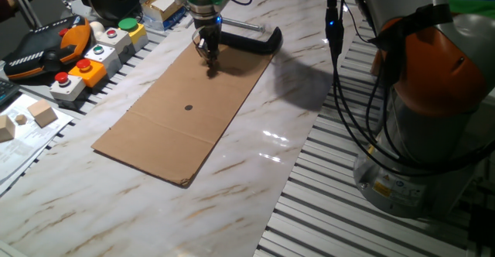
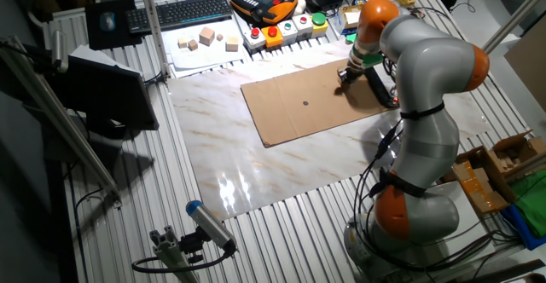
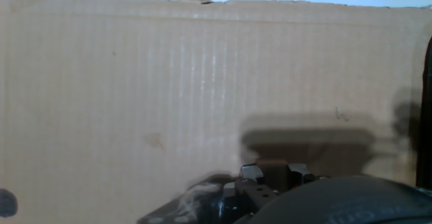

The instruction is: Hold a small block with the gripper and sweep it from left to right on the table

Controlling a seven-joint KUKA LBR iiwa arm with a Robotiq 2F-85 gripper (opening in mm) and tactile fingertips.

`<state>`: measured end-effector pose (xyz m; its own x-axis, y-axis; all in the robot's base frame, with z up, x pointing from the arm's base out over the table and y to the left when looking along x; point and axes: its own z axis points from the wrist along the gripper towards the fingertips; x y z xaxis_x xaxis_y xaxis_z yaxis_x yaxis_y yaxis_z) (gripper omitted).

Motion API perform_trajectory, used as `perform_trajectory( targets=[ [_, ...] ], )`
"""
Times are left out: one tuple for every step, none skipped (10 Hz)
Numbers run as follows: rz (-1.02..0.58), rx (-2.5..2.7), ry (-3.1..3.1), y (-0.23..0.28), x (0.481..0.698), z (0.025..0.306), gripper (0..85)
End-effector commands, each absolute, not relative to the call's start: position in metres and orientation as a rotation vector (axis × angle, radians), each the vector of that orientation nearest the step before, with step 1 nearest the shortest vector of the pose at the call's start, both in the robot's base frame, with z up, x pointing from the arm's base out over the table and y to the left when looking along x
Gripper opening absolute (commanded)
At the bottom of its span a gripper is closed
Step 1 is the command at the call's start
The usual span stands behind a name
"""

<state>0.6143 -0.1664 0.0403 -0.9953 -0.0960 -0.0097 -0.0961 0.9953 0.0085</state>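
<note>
The white marble-look table carries 1 flat cardboard sheet at its centre. A black C-clamp lies at the sheet's 1 o'clock corner. Push-button boxes line the table's 10 o'clock edge.

From my station I see the gripper standing low over the far end of the cardboard sheet. Just beyond it the black C-clamp lies across the sheet's far edge and blocks any pass that way. The button boxes line the table edge on one side, well apart from the gripper. The rest of the cardboard is open apart from a small dark dot, and bare marble runs free along the sheet toward the arm's base.
</note>
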Motion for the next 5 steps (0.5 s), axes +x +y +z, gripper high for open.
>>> perform_trajectory(
  targets=[
    [0.014,-0.150,3.128,-0.1648,0.6145,0.0410,0.7],
    [0.016,-0.145,3.128,-0.1627,0.6144,0.0407,0.7],
    [0.019,-0.142,3.128,-0.1613,0.6143,0.0402,0.7],
    [0.019,-0.140,3.128,-0.1597,0.6144,0.0397,0.7],
    [0.019,-0.135,3.129,-0.1584,0.6145,0.0396,0.7]
  ],
)
